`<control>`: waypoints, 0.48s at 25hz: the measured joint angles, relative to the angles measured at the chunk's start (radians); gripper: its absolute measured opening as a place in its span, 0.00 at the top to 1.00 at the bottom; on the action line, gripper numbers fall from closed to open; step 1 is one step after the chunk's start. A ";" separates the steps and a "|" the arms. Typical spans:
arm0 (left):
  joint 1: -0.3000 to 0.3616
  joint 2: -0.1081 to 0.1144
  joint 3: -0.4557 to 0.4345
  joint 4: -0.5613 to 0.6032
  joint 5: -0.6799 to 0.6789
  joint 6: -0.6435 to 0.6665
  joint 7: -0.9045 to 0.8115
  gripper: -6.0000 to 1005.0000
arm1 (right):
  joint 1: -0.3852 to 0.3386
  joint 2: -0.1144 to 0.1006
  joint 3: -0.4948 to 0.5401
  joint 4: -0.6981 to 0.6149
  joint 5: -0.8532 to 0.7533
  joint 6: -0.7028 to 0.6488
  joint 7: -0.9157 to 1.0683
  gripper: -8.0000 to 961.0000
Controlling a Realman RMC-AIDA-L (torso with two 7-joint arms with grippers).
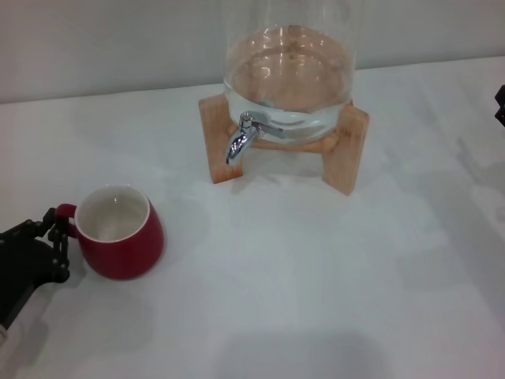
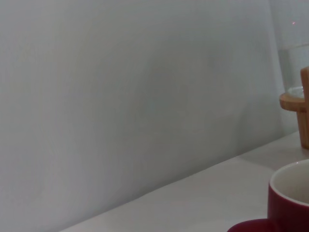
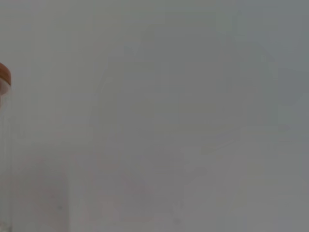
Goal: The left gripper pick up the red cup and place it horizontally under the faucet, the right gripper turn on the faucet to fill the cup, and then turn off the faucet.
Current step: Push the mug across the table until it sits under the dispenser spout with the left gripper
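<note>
The red cup [image 1: 122, 234] stands upright on the white table [image 1: 316, 276] at the front left, its white inside empty and its small handle [image 1: 65, 211] turned towards my left gripper [image 1: 59, 245]. That gripper is nearly closed and grips the handle of the cup, low over the table. The left wrist view catches the cup's rim [image 2: 289, 193] at close range. The chrome faucet [image 1: 245, 136] points down from the glass dispenser [image 1: 288, 71] on its wooden stand [image 1: 347, 150], far behind and right of the cup. Only a black sliver of my right gripper [image 1: 500, 106] shows at the right edge.
The dispenser holds a shallow layer of water. Bare white table stretches between the cup and the stand and across the front right. A plain grey wall [image 1: 102, 47] runs behind the table.
</note>
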 joint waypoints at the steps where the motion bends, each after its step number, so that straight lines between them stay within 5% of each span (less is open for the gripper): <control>1: -0.005 0.000 0.000 0.000 0.001 0.000 0.000 0.92 | 0.000 0.000 0.000 0.000 0.000 0.000 0.000 0.09; 12: -0.046 0.001 0.000 0.008 0.045 -0.011 -0.038 0.92 | -0.001 0.001 -0.009 -0.001 0.000 -0.002 0.003 0.09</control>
